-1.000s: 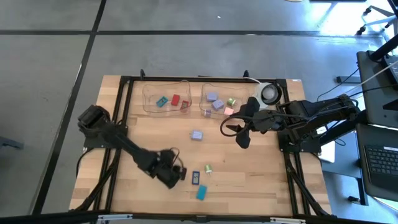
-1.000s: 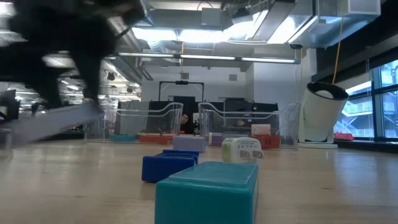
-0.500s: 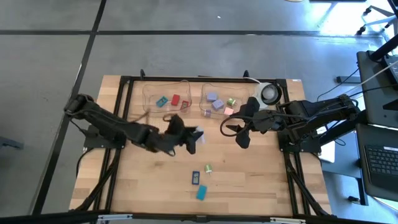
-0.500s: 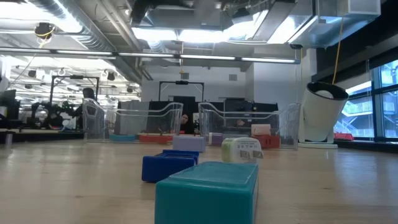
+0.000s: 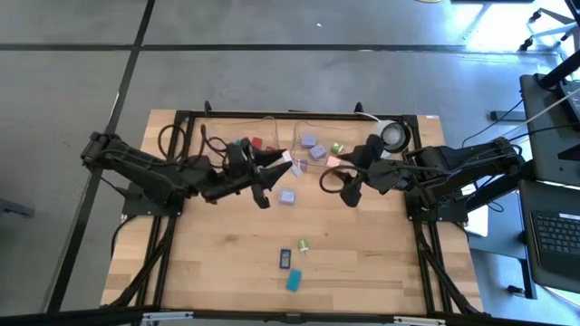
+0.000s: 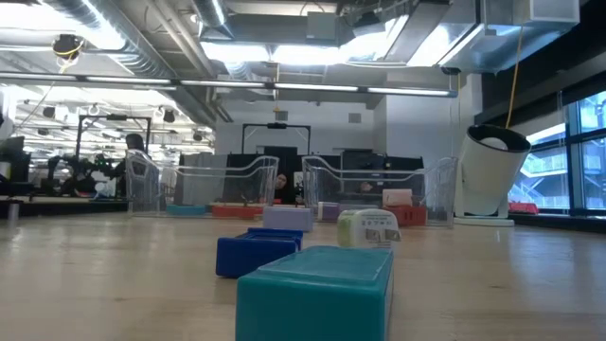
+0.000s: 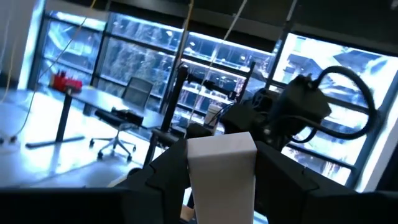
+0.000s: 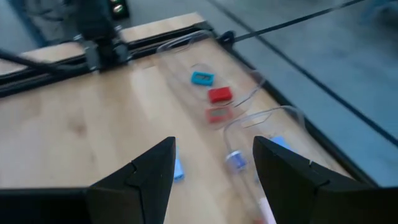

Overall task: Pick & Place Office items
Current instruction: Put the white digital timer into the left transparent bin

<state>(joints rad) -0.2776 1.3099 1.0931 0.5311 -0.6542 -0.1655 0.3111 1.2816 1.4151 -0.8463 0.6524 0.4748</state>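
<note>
— Left arm has swung up from the near part of the tabletop, where it was a second ago, to the far side by the trays. Where's your piece now?

— The white block is pinched between the left jaws and held off the tabletop, over the spot where the left tray and right tray nearly meet. From above you can't tell which tray it hangs over.

— And your right side?

— The right jaws are spread with nothing between them, hovering near the right tray's front corner, with the lilac block loose on the tabletop between the two arms.

— How will these things handle?

— Light, stiff and smooth-faced, by the look of them (more likely to squirt out of a pinch than to crush). Take them across two flat opposite sides, centred, as you have the white one. Gentle pressure should be plenty.

— What's still loose?

— Besides the lilac block, a dark blue piece, a small green one and a teal block, grouped near your edge of the tabletop.
</note>
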